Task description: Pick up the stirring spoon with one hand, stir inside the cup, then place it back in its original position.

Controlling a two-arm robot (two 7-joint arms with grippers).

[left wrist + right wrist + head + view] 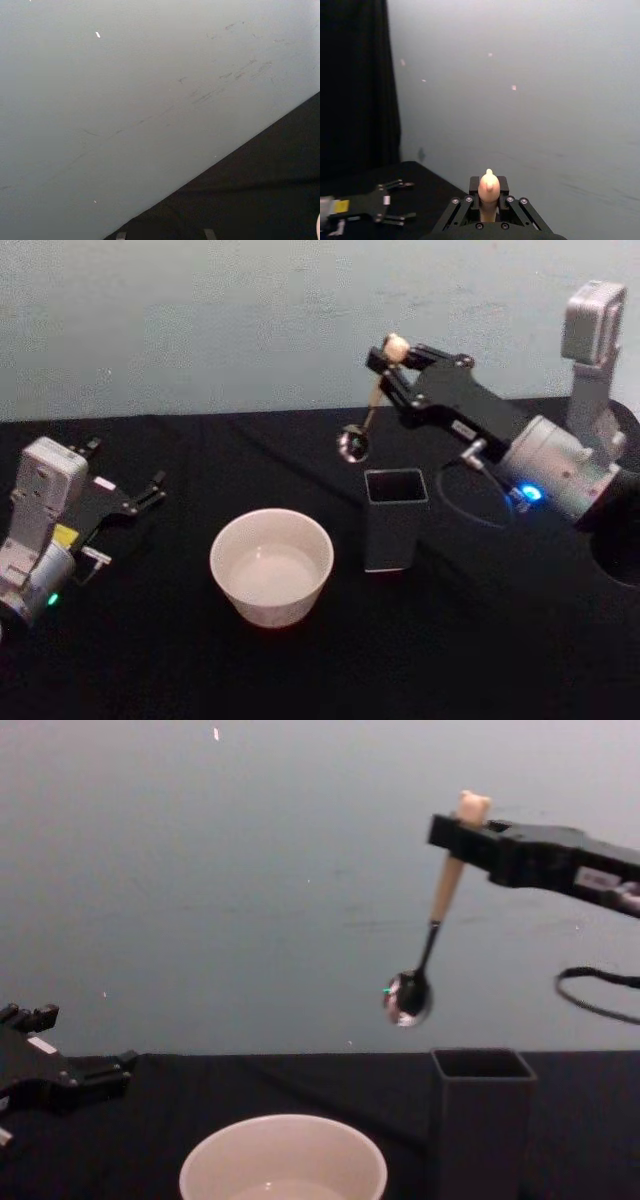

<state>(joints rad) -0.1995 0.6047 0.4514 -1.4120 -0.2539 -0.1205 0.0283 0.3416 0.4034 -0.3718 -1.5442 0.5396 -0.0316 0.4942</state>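
Observation:
My right gripper (388, 360) is raised above the table, shut on the stirring spoon (368, 410) just under its beige knob. The spoon (430, 935) hangs tilted, its shiny bowl (407, 997) in the air above and to the left of the dark grey square holder (482, 1120). In the right wrist view the knob (489, 187) sticks up between the fingers. The cream cup (271, 565) stands left of the holder (395, 518), with nothing in it. My left gripper (150, 490) is held open above the left of the table (60, 1075).
A black cloth (150, 660) covers the table, with a pale wall (200, 320) behind it. A black cable (470, 490) loops from my right arm over the table's right side.

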